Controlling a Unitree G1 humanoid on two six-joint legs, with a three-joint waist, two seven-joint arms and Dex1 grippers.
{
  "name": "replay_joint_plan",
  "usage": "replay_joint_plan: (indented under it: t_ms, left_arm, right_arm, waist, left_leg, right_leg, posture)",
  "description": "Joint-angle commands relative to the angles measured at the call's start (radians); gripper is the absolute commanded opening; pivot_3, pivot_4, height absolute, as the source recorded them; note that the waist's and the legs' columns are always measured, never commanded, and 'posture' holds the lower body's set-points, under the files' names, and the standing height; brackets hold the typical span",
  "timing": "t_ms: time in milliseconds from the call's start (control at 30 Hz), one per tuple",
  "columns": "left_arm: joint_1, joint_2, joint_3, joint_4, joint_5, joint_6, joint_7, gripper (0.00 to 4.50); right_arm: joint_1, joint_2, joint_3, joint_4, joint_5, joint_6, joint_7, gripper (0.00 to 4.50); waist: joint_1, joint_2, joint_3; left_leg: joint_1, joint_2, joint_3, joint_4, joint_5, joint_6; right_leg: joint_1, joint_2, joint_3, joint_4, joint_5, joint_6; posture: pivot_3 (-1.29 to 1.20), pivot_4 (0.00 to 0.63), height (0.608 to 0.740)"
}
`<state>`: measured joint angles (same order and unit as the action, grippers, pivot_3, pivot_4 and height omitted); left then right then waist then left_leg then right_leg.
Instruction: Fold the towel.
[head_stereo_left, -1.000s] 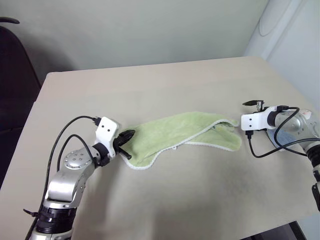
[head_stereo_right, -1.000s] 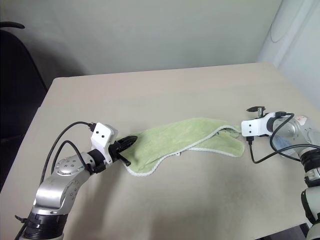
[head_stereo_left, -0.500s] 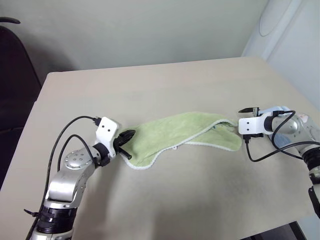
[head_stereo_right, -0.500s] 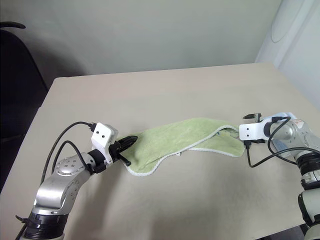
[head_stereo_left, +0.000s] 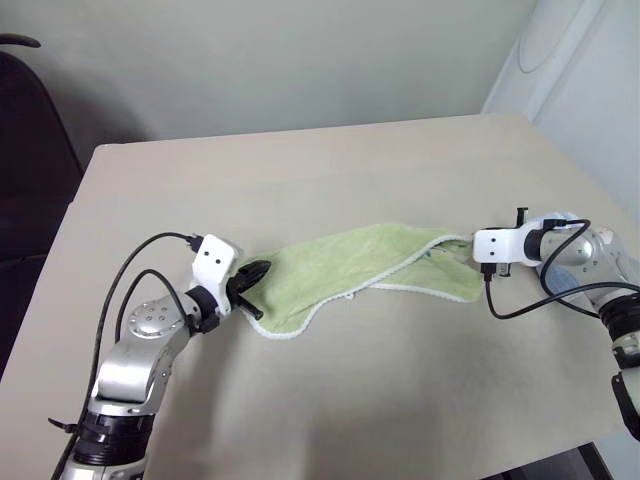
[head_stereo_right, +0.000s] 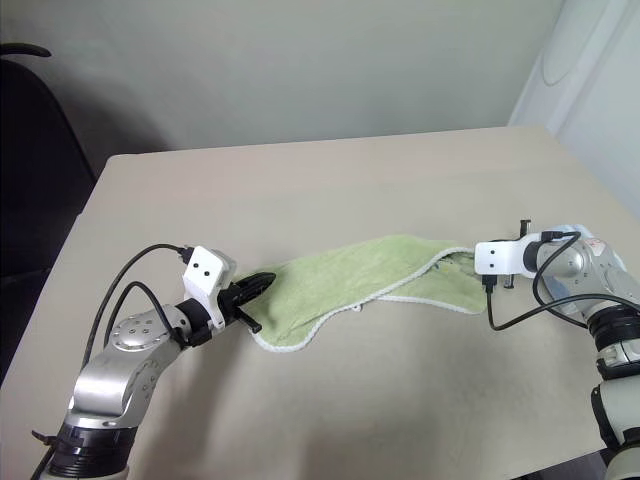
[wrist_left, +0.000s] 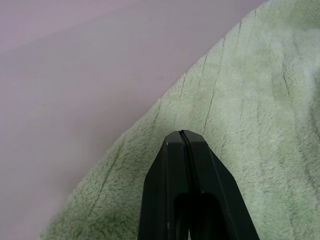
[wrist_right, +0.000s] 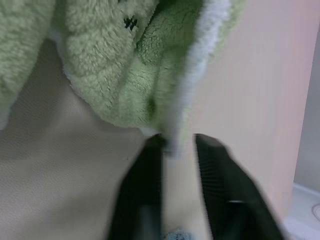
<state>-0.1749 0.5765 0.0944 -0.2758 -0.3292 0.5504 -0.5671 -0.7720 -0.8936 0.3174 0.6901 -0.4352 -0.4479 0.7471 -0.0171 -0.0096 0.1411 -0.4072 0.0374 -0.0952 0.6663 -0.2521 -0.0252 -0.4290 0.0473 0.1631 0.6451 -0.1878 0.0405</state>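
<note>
Clearly the left gripper (head_stereo_left: 255, 272) is shut empty at one end of the light green terry-cloth towel (head_stereo_left: 360, 265) with white stitched edging. The right gripper (wrist_right: 175, 150), drawn narrow, is still closing at the white hem of the opposite end. Between them the towel stretches lengthwise across the pale beige counter (head_stereo_left: 330, 160), each arm at its own end. No container is present.

Left tool (wrist_left: 182, 134) tips together; right tool (wrist_right: 177, 142) tips still slightly apart.
</note>
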Motion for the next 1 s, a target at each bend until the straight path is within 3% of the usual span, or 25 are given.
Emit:
replay_joint_plan:
  t_ms: [33, 133, 233, 400, 600, 700, 1000]
  left_arm:
    - [-0.001, 0.031, 0.024, -0.019, 0.007, -0.031, -0.023, 0.0]
    - [-0.007, 0.082, 0.056, 0.006, 0.003, -0.048, -0.067, 0.0]
    - [-0.008, 0.179, 0.098, 0.004, -0.083, -0.042, -0.23, 0.52]
    - [0.012, 0.352, 0.097, 0.026, -0.155, -0.073, -0.518, 2.16]
    - [-0.028, 0.49, -0.033, 0.053, -0.092, -0.187, -0.777, 4.21]
    - [-0.064, 0.499, -0.132, 0.062, -0.01, -0.274, -0.831, 4.21]
    - [-0.245, 0.33, -0.389, 0.214, 0.197, -0.349, -0.814, 4.21]
  right_arm:
    - [-0.002, -0.011, -0.042, -0.048, 0.028, 0.009, 0.002, 0.03]
    - [0.002, -0.014, -0.042, -0.063, 0.016, 0.009, -0.029, 0.03]
    - [0.001, -0.01, -0.035, -0.058, 0.003, 0.009, -0.052, 0.0]
    - [-0.005, 0.0, -0.026, -0.054, -0.007, 0.011, -0.069, 0.0]
    - [-0.004, 0.019, -0.024, -0.059, -0.013, 0.018, -0.086, 0.0]
    - [0.006, 0.029, -0.028, -0.07, -0.012, 0.024, -0.094, 0.0]
    - [0.08, 0.027, -0.058, -0.159, 0.003, 0.076, -0.108, 0.0]
  waist:
    - [0.0, 0.0, 0.0]
    - [0.0, 0.0, 0.0]
    - [0.0, 0.0, 0.0]
    - [0.0, 0.0, 0.0]
    - [-0.001, 0.001, -0.001]
    - [-0.002, 0.001, -0.001]
    - [-0.008, 0.002, -0.001]
  left_leg:
    - [0.0, 0.0, 0.0, 0.0, 0.0, 0.0]
    - [0.0, 0.0, 0.0, 0.0, 0.0, 0.0]
    - [0.0, 0.0, 0.0, 0.0, 0.0, 0.0]
    - [-0.001, 0.0, 0.0, 0.0, 0.0, 0.0]
    - [-0.002, 0.0, -0.001, 0.0, 0.0, 0.0]
    - [-0.002, 0.0, -0.001, 0.0, 0.0, 0.0]
    - [-0.005, 0.0, -0.002, -0.001, 0.0, 0.0]
  right_leg:
    - [0.0, 0.0, 0.0, 0.0, 0.0, 0.0]
    - [0.0, 0.0, 0.0, 0.0, 0.0, 0.0]
    - [-0.001, 0.0, 0.0, 0.001, 0.0, 0.0]
    - [-0.001, 0.0, 0.0, 0.001, -0.001, -0.001]
    - [-0.003, 0.0, 0.0, 0.001, -0.001, -0.002]
    - [-0.003, 0.0, 0.0, 0.001, -0.001, -0.002]
    - [-0.005, 0.0, 0.0, 0.001, -0.001, -0.002]
  posture:
    - [0.0, 0.15, 0.735]
    - [0.0, 0.15, 0.735]
    - [0.0, 0.15, 0.735]
    - [0.0, 0.15, 0.735]
    - [0.0, 0.15, 0.735]
    - [0.0, 0.15, 0.735]
    - [0.0, 0.15, 0.735]
